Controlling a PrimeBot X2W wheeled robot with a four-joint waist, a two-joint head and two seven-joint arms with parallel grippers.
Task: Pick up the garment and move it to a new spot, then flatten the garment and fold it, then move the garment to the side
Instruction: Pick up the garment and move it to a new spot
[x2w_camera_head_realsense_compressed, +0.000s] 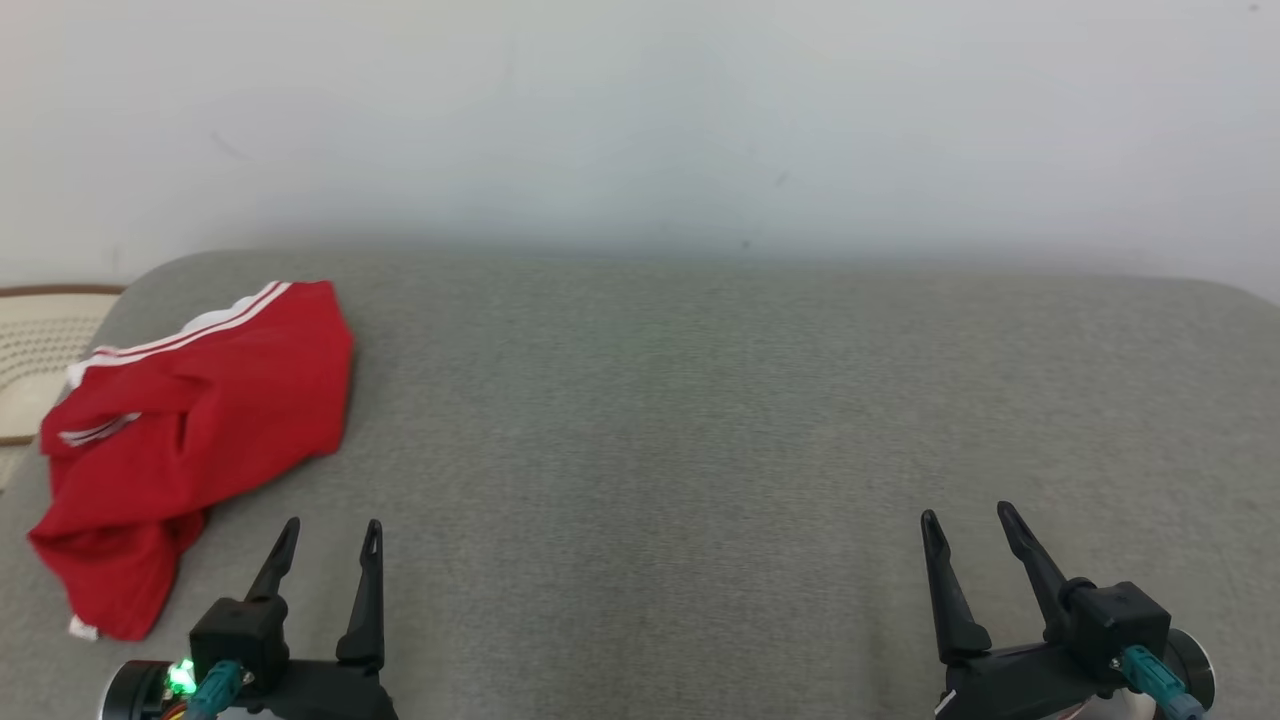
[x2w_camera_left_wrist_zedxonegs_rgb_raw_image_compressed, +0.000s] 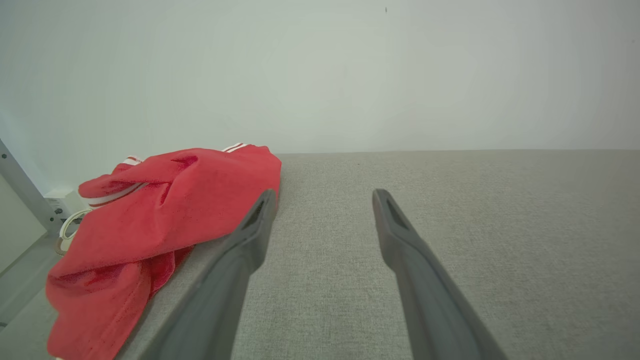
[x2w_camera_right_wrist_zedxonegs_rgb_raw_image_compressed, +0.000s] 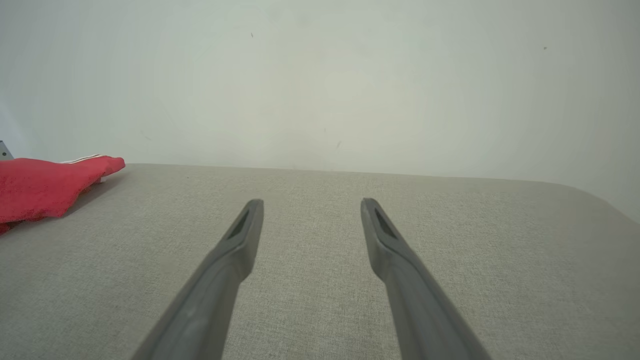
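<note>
— Where's the garment?
— Red, crumpled, at the left edge of the grey cushion, just beyond the left gripper.
— Is anything held?
— No. That one and the right gripper both have their fingers spread wide, empty, well apart.

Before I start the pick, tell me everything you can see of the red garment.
The red garment is soft, matte cloth with thin white stripes along its far edge and a small white tag at its near end. It lies crumpled, not flat, with folds turned over each other, on the left side of the grey padded surface, its near end by the left rim. Only that surface touches it; the open left gripper stands beside it, apart.
</note>
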